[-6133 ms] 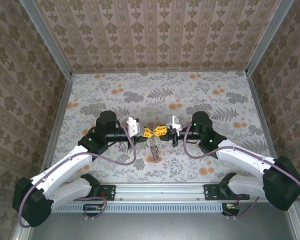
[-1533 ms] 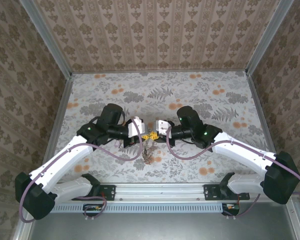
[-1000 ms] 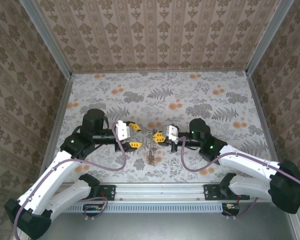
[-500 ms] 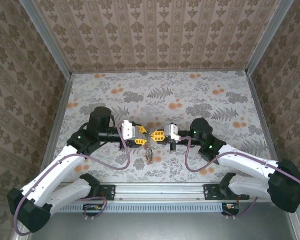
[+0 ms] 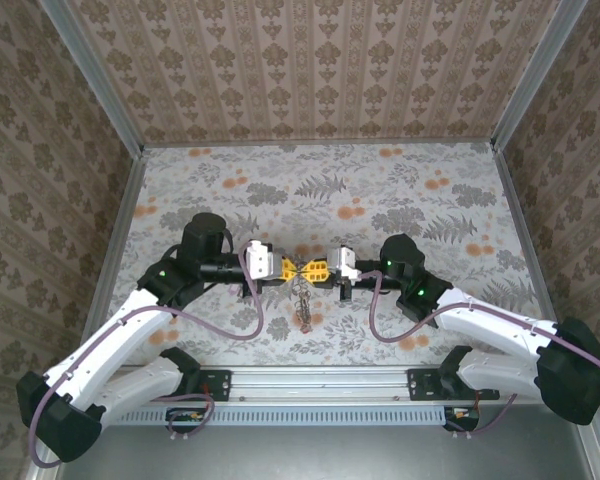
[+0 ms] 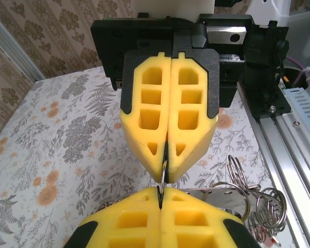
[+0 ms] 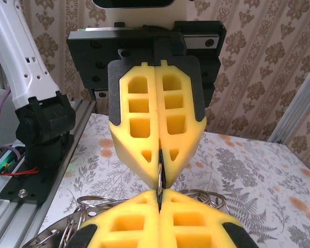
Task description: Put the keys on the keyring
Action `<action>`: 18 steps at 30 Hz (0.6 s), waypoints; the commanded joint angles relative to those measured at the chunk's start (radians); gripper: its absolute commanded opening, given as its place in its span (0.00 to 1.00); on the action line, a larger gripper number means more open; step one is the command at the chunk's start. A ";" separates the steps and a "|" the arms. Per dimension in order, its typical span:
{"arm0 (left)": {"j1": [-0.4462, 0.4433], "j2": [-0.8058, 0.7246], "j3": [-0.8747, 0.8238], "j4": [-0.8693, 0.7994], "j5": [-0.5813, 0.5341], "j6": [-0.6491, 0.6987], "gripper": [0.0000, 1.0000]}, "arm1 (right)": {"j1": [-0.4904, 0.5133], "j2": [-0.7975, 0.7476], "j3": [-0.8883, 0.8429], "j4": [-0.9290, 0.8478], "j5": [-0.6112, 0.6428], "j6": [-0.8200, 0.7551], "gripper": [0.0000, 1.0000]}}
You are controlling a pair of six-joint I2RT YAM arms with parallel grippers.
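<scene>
My left gripper [image 5: 288,270] and right gripper [image 5: 313,271] meet tip to tip above the middle of the table. Both are shut on the same thin metal keyring [image 6: 164,178], which is seen edge-on between the yellow fingertips. In the left wrist view my left gripper [image 6: 161,194] sits at the bottom and the right gripper [image 6: 167,165] faces it. The right wrist view mirrors this, with the keyring [image 7: 158,182] pinched between the right gripper [image 7: 159,195] and the left gripper [image 7: 160,170]. A bundle of wire rings and small metal pieces [image 5: 304,305] hangs below. I cannot make out single keys in it.
A flat metal plate with holes and several loose wire rings [image 6: 240,194] dangle just under the fingers, and more wire rings [image 7: 90,202] show in the right wrist view. The floral table [image 5: 380,190] is walled at the sides and back. The aluminium rail [image 5: 320,378] runs along the near edge.
My left gripper was open and off to the left a second ago. It has moved right to meet the right gripper and shut on the keyring. The right gripper has barely moved.
</scene>
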 commanded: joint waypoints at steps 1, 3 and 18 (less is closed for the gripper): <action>-0.016 0.003 0.003 0.030 -0.041 0.018 0.00 | 0.007 -0.006 0.053 -0.019 -0.006 0.007 0.00; -0.023 -0.003 0.004 0.030 -0.076 0.027 0.00 | 0.008 -0.008 0.086 -0.139 0.001 -0.033 0.05; -0.034 0.008 0.018 0.044 -0.072 0.015 0.00 | 0.007 -0.008 0.143 -0.398 0.073 -0.178 0.33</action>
